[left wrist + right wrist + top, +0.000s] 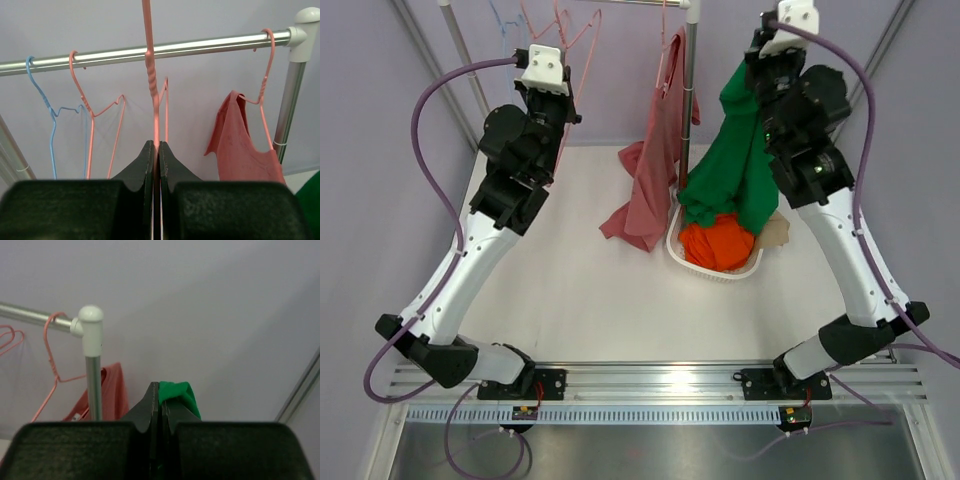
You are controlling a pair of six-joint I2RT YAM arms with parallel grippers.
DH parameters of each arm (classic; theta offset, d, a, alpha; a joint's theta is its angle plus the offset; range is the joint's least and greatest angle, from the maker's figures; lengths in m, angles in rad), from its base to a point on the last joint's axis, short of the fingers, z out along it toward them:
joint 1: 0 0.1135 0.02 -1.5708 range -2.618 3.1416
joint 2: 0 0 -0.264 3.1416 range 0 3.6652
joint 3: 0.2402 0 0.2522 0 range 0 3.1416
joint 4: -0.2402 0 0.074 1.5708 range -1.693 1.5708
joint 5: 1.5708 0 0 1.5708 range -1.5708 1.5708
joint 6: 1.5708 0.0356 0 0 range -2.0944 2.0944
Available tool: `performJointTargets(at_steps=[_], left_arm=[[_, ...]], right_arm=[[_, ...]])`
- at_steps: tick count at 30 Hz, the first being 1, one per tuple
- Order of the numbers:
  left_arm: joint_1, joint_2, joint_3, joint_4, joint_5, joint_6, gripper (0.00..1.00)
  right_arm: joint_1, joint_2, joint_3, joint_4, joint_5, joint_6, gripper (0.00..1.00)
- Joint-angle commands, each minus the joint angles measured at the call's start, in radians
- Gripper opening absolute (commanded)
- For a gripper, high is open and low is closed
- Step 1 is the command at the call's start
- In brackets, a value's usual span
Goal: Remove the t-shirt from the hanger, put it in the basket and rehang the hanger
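My left gripper (156, 144) is shut on the wire of a bare pink hanger (152, 90), held up in front of the clothes rail (200, 46); in the top view that gripper (565, 95) is high at the back left. My right gripper (160, 386) is shut on a fold of the green t-shirt (186, 392). In the top view the green t-shirt (735, 160) hangs from that gripper (760, 72) down into the white basket (695, 268), free of any hanger.
A salmon top (655, 170) hangs on a pink hanger (264, 85) at the rail's right end, next to the rack post (690, 110). A blue hanger (50, 120) and another pink hanger (85, 105) hang bare. An orange garment (718, 243) lies in the basket.
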Motion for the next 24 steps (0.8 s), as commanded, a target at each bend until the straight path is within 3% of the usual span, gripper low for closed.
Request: performJointTargets(at_steps=[1,4,6,10,15,19,20,21,22,23,24], left_arm=[[0.026,0.022,0.074,0.1,0.042,-0.003,0.0],[0.047,0.041,0.094,0.111,0.055,-0.009,0.0],[0.049,0.059,0.108,0.116,0.059,0.008,0.0],[0.058,0.087,0.132,0.122,0.074,0.011,0.0],[0.092,0.139,0.157,0.119,0.124,-0.049,0.0],[0.136,0.186,0.169,0.133,0.138,-0.09,0.0],[0.139,0.199,0.174,0.133,0.14,-0.089,0.0],[0.146,0.223,0.183,0.134,0.138,-0.084,0.0],[0.149,0.239,0.193,0.13,0.138,-0.083,0.0],[0.153,0.252,0.227,0.122,0.146,-0.089,0.0],[0.162,0.268,0.247,0.105,0.151,-0.093,0.0]], right_arm=[[-0.013,-0.095,-0.239,0.121,0.04,0.142,0.0],[-0.051,-0.145,-0.521,0.145,0.003,0.364,0.0],[-0.114,-0.132,-0.66,0.116,-0.142,0.587,0.0],[-0.136,0.033,-0.739,-0.079,-0.155,0.831,0.0],[-0.141,0.204,-0.826,-0.172,-0.167,0.939,0.0],[-0.153,0.24,-0.921,-0.094,-0.328,0.991,0.03],[-0.153,0.232,-0.953,-0.083,-0.328,0.998,0.19],[-0.151,0.198,-0.972,-0.066,-0.334,0.999,0.43],[-0.15,0.174,-0.989,-0.04,-0.31,0.986,0.9],[-0.147,0.143,-1.012,-0.04,-0.278,0.98,0.98],[-0.142,0.079,-1.021,-0.043,-0.246,0.965,0.99]])
